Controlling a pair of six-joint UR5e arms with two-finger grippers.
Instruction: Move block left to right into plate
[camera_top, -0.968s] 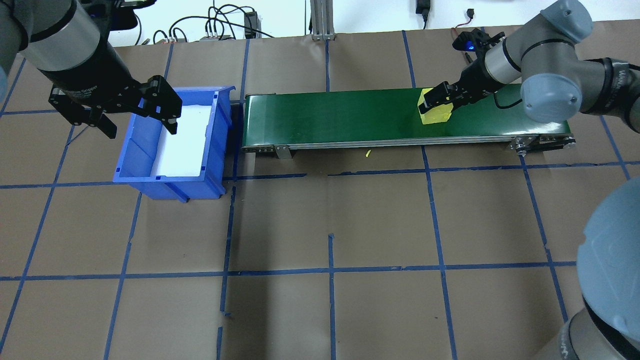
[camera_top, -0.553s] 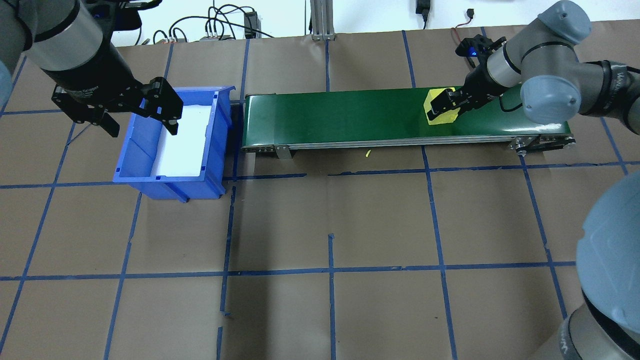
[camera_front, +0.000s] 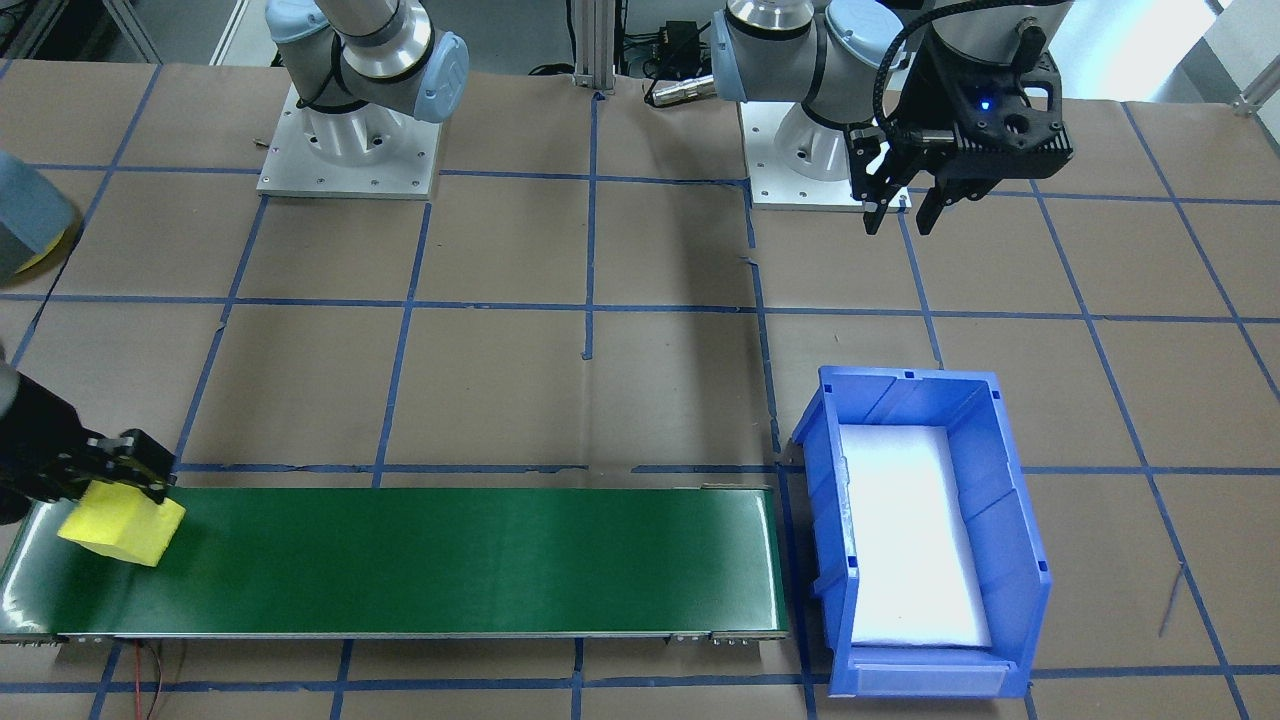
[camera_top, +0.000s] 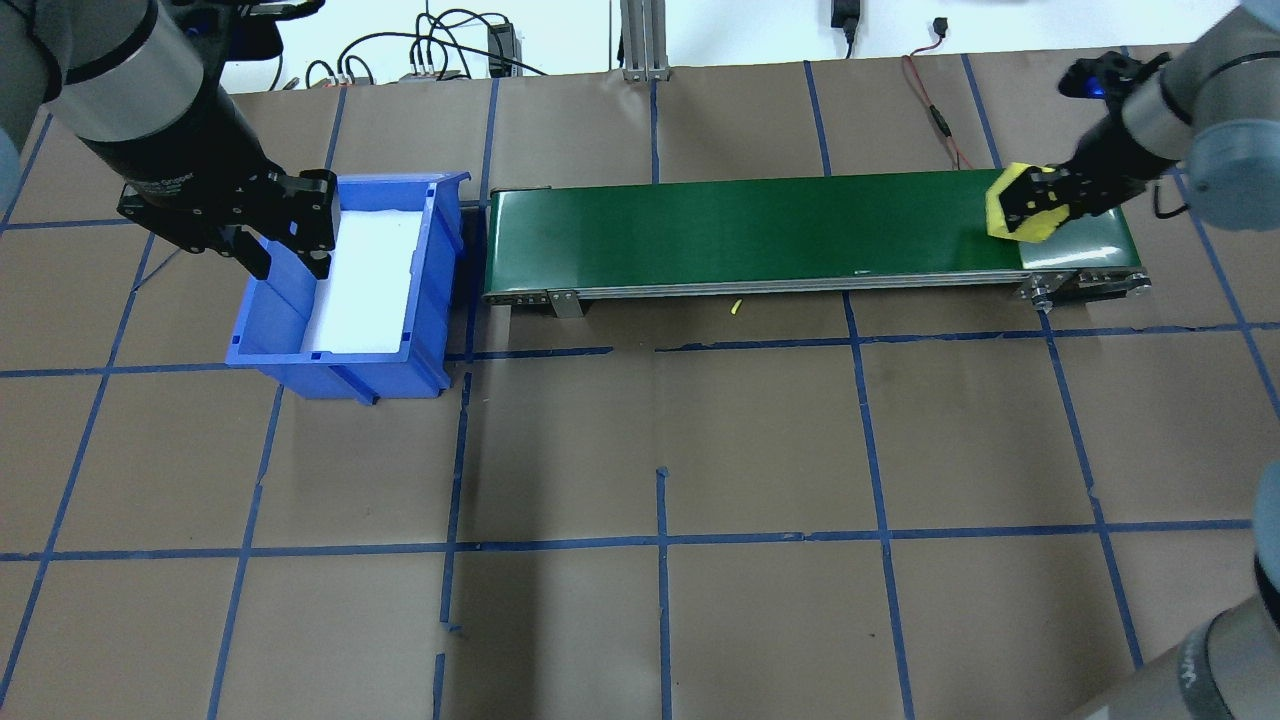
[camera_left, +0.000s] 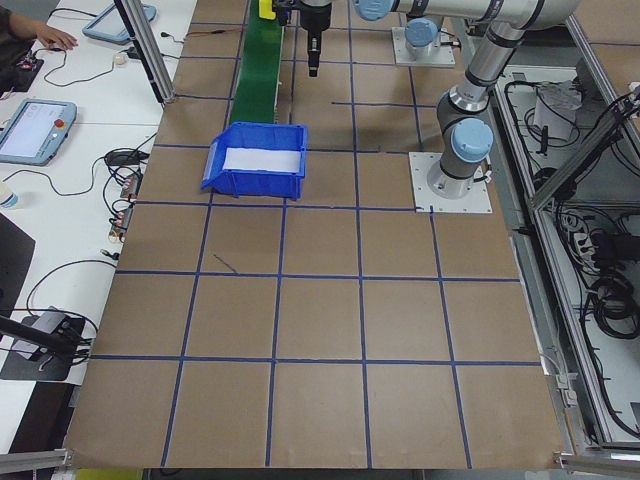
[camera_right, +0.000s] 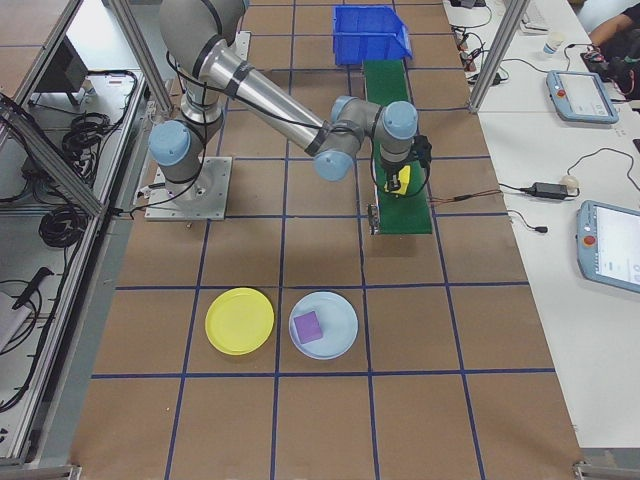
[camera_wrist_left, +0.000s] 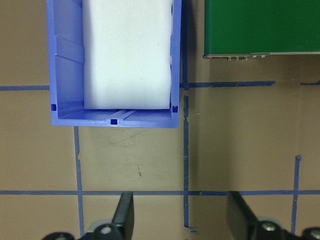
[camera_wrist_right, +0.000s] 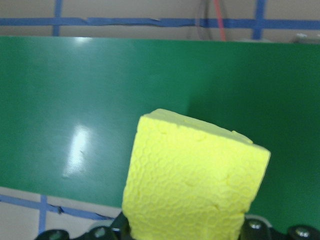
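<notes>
A yellow foam block (camera_top: 1018, 206) (camera_front: 120, 528) (camera_wrist_right: 192, 180) hangs just over the right end of the green conveyor belt (camera_top: 740, 225). My right gripper (camera_top: 1045, 198) (camera_wrist_right: 185, 231) is shut on it. The side view also shows the block (camera_right: 393, 183) at the belt's near end. The yellow plate (camera_right: 240, 320) lies on the table well short of the belt, seen whole only in the right side view. My left gripper (camera_top: 288, 262) (camera_front: 898, 212) (camera_wrist_left: 182, 217) hangs open and empty, high up by the blue bin (camera_top: 270, 300).
The blue bin (camera_front: 1000, 520) (camera_wrist_left: 65, 60), lined in white, stands at the belt's left end. A pale blue plate (camera_right: 340, 340) with a purple block (camera_right: 308, 326) on it sits beside the yellow plate. Cables run along the far table edge.
My right gripper has carried the yellow block rightward along the belt, from its right-middle to its right end. The left gripper has stayed in place by the bin.
</notes>
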